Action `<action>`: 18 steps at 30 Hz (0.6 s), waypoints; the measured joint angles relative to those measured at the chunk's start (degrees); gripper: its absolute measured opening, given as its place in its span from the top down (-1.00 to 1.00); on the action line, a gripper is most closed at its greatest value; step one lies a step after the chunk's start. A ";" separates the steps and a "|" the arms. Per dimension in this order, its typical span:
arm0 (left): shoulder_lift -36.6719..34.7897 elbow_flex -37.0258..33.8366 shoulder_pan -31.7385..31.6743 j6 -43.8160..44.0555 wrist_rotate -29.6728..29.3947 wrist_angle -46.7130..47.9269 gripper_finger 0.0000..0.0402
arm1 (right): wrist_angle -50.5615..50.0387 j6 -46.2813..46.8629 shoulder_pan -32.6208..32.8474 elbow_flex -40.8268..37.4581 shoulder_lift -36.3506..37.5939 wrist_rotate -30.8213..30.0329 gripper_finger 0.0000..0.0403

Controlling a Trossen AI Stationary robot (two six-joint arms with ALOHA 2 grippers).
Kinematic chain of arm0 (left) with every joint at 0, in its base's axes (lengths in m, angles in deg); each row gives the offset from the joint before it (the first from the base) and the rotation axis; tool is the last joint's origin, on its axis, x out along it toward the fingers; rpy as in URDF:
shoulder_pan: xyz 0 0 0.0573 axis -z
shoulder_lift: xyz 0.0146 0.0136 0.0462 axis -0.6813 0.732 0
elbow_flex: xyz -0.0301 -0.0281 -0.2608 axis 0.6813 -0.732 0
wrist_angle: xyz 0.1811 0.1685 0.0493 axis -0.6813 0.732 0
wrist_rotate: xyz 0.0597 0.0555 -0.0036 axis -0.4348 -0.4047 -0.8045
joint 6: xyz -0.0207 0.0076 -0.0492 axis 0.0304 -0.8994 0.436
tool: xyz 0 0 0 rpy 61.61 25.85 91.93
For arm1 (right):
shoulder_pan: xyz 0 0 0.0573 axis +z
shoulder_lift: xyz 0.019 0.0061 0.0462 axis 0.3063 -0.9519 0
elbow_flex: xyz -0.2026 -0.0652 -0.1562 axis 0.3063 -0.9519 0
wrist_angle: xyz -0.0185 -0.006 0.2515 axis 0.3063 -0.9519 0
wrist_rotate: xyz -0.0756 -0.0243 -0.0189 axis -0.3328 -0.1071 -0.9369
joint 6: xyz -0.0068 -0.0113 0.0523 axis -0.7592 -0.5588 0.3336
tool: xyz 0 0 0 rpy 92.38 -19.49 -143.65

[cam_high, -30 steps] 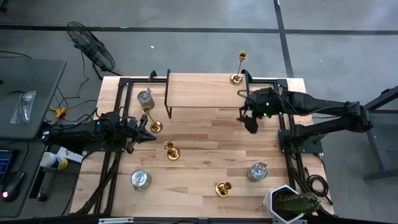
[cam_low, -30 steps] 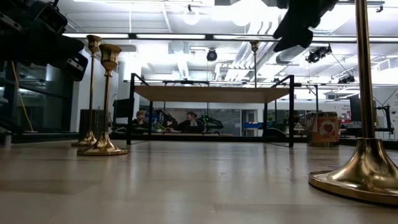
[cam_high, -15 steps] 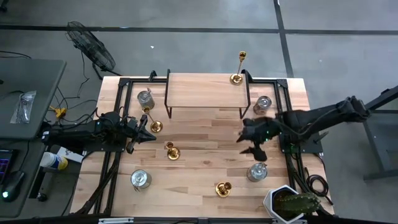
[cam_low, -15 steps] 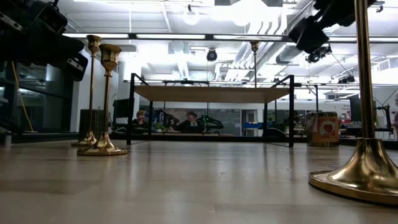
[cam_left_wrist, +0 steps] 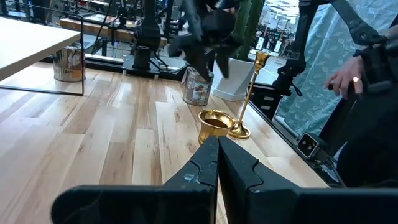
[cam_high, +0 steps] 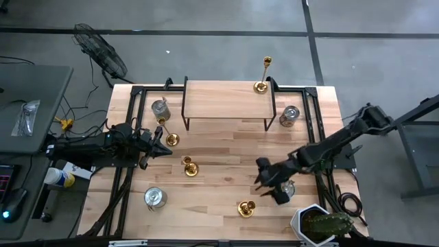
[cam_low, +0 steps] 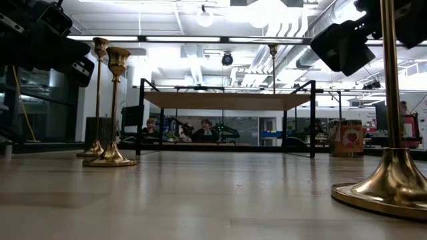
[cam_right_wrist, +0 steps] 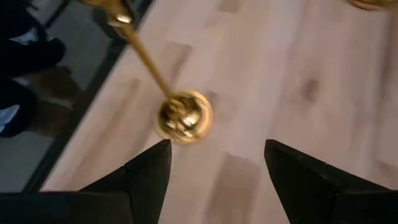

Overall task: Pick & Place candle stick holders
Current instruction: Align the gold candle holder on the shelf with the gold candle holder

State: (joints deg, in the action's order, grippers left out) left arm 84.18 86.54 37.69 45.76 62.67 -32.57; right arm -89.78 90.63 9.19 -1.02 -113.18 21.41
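Observation:
Four brass candle stick holders stand upright on their round bases: one on the far shelf's right end [cam_high: 263, 75], one by my left gripper [cam_high: 168, 134], one mid-table [cam_high: 190, 166], one near the front edge [cam_high: 245, 207]. My right gripper [cam_high: 266, 182] is open and empty, moving above and just far-right of the front holder, which shows from above between its fingers in the right wrist view [cam_right_wrist: 183, 116] and looms at the right of the low view [cam_low: 393, 180]. My left gripper [cam_high: 161, 147] is shut and empty at the table's left side, also in its wrist view [cam_left_wrist: 217, 149].
Squat silver jars stand at the far left [cam_high: 160, 108], far right [cam_high: 289, 115], near left [cam_high: 155, 197] and near right, partly under my right gripper [cam_high: 285, 189]. A black-framed wooden shelf [cam_high: 226, 99] spans the far side. A potted plant [cam_high: 321, 225] sits at the near right corner.
My right gripper has swept from beside the shelf's right leg toward the table's near edge, and is still moving, now over the near-right jar and close to the front holder. The far-right jar, covered by the arm before, now shows. No holder has moved.

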 joint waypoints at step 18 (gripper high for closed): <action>0.00 0.00 0.00 0.02 -0.02 -0.02 1.00 | 25.74 5.68 4.95 0.09 -13.49 -2.57 -0.24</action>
State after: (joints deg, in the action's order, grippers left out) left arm 84.18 86.53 37.69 45.79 62.65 -32.59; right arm -64.03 96.31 14.14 -0.93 -126.67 18.84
